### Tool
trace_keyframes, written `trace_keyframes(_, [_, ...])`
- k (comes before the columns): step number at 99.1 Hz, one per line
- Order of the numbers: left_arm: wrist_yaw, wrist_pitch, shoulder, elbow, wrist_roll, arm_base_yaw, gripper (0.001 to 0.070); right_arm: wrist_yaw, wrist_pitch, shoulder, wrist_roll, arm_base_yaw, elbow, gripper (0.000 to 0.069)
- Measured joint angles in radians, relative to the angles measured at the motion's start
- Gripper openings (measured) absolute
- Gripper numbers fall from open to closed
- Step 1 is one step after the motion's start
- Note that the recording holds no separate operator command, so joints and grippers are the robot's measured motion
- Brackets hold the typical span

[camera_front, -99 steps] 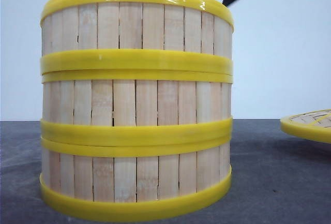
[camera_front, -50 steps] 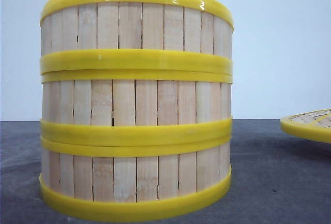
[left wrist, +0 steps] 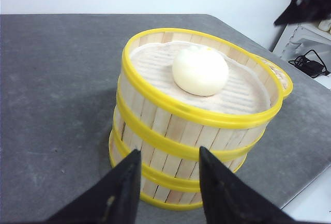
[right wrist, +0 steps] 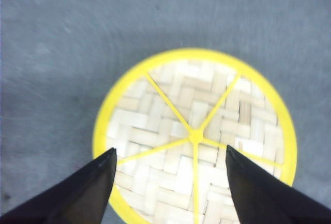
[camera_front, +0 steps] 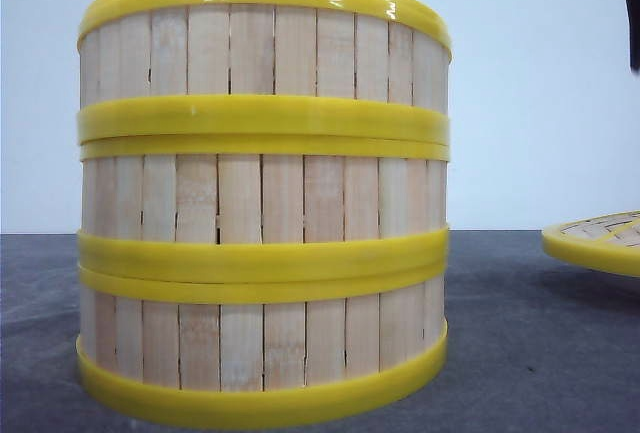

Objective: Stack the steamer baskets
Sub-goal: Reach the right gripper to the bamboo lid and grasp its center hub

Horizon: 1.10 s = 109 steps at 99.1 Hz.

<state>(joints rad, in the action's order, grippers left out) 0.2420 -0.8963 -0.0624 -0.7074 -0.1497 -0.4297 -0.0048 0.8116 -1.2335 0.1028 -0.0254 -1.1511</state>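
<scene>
The 3 steamer baskets [left wrist: 194, 125] are seen stacked rim on rim, just ahead of the left gripper [left wrist: 168, 182], spread wide and empty. The right gripper [right wrist: 168, 182], likewise parted, is poised above the woven lid [right wrist: 196, 136], presumably for capping the stack, in which a white bun [left wrist: 200, 71] is held.

Front view: my end effector's two dark fingers, seen above the far rim of the steamer baskets [camera_front: 263, 198] earlier, are gone from there. A dark part of my arm [camera_front: 630, 3] now enters at the upper right edge.
</scene>
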Motion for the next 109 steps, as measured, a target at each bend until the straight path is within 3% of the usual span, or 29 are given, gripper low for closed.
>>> trace_keyframes(26, [0.000,0.000,0.000,0.000,0.000,0.000,0.0194,0.000,-0.061,-0.128,0.009,0.056,0.026,0.0396])
trace_keyframes(47, [0.000,-0.003,0.000,0.000,0.000,0.000,0.0194,0.001,-0.068,-0.202,0.011,0.072,0.026,0.0266])
trace_keyframes(80, [0.000,-0.006,0.000,0.000,0.000,0.000,0.0194,0.001,-0.079,-0.275,0.011,0.072,0.026,0.0250])
trace_keyframes(109, [0.000,-0.005,0.000,0.000,0.000,0.000,0.0194,0.001,-0.100,-0.294,0.014,0.072,0.026,0.0179])
